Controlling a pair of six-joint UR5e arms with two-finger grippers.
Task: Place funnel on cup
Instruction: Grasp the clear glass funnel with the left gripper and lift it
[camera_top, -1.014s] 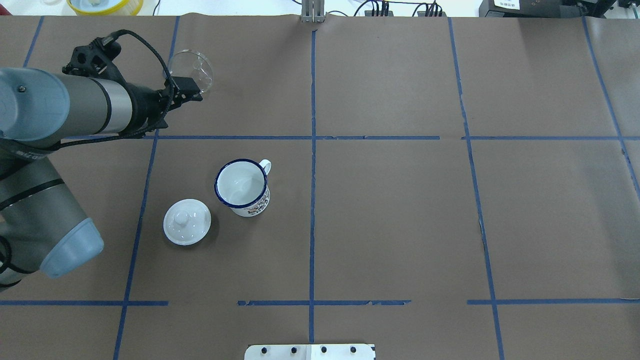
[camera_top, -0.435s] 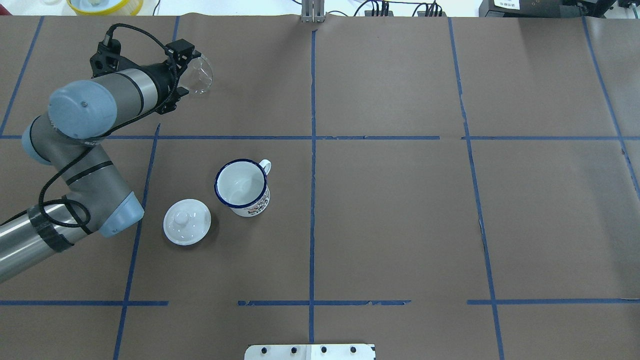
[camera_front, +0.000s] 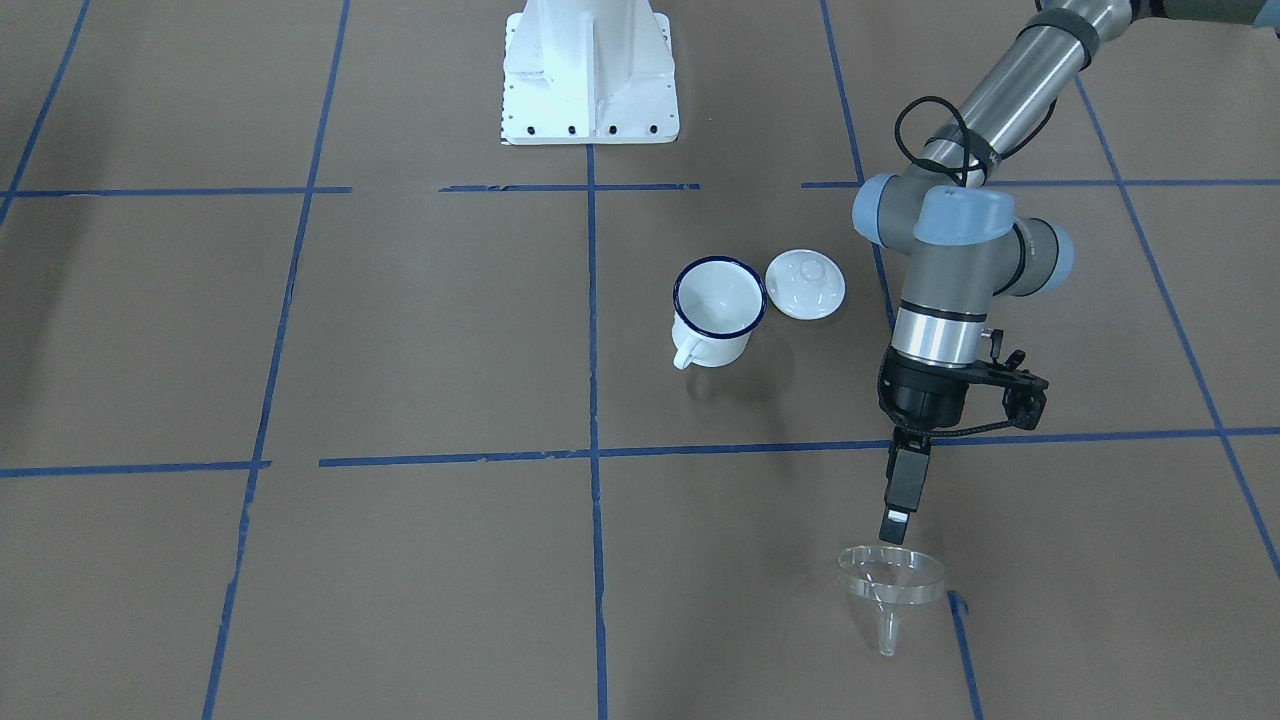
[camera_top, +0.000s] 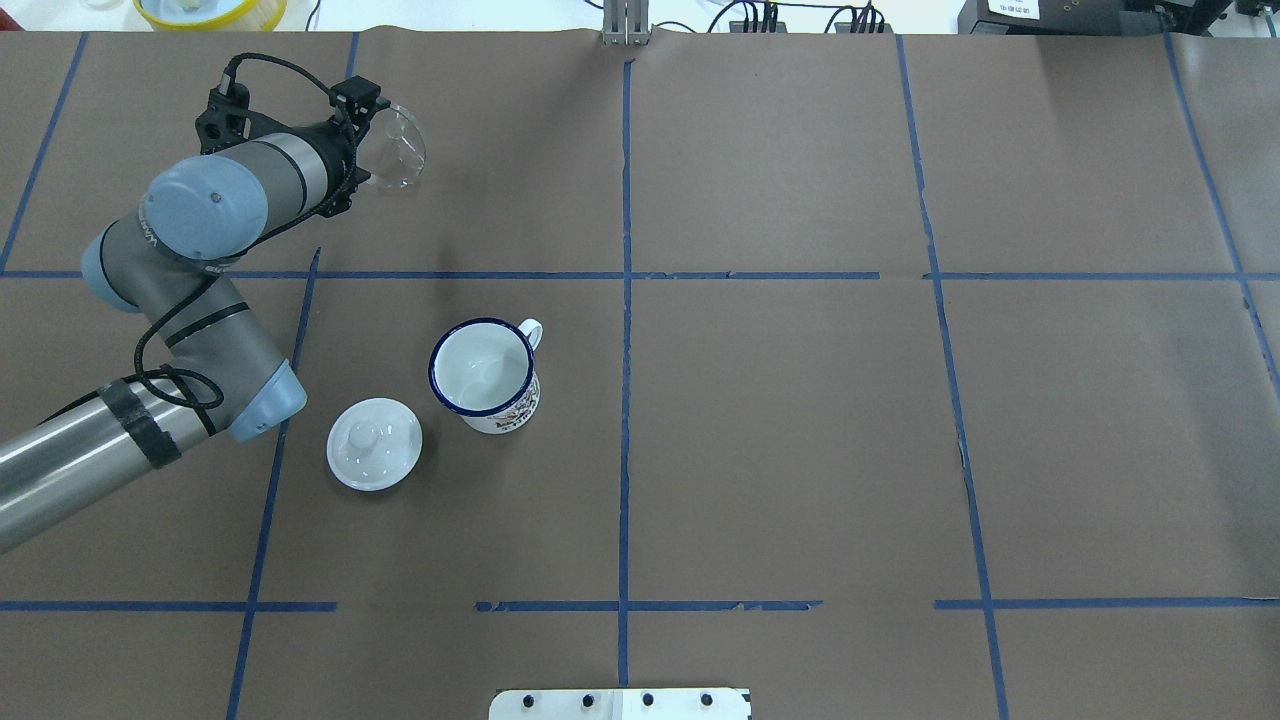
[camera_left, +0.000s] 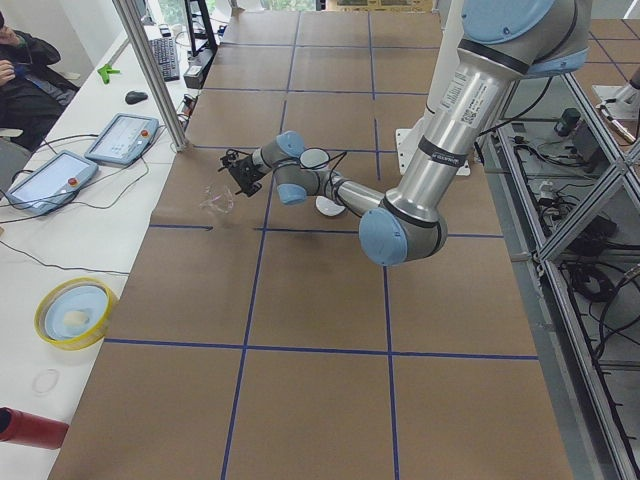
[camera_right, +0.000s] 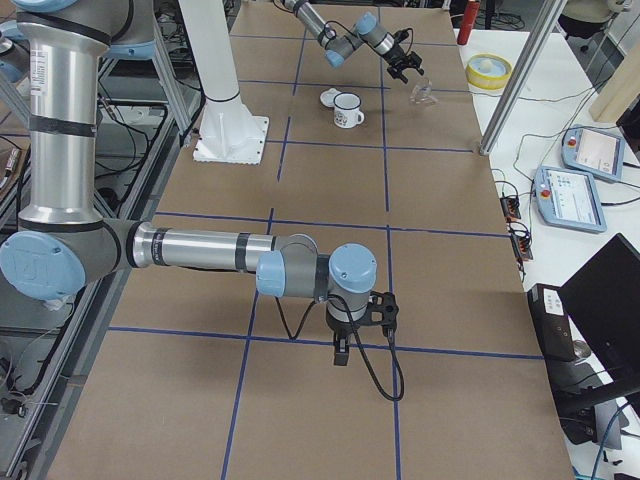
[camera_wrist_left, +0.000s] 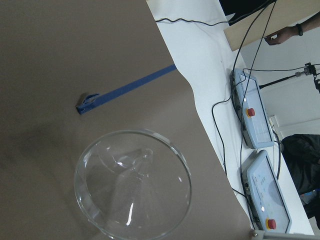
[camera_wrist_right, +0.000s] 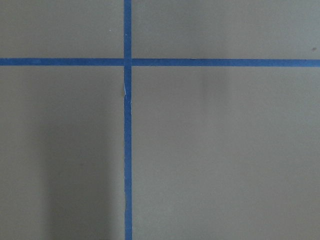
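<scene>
The clear funnel sits on the brown paper at the far left of the table, rim up and stem pointing away from me. It also shows in the overhead view and fills the lower left wrist view. My left gripper hangs just above the rim's near edge, looks open, and holds nothing; in the overhead view it covers the rim's left part. The white cup with a blue rim stands upright and empty nearer my base. My right gripper shows only in the right side view, open and empty.
A round white lid with a knob lies just left of the cup. The table's far edge, with tablets and cables beyond it, runs close behind the funnel. A yellow bowl sits off the paper. My base plate is at the near edge.
My left arm has swung its elbow inward and turned the wrist, carrying the gripper from the funnel's near side to its far-left rim. The funnel, cup and lid have not moved.
</scene>
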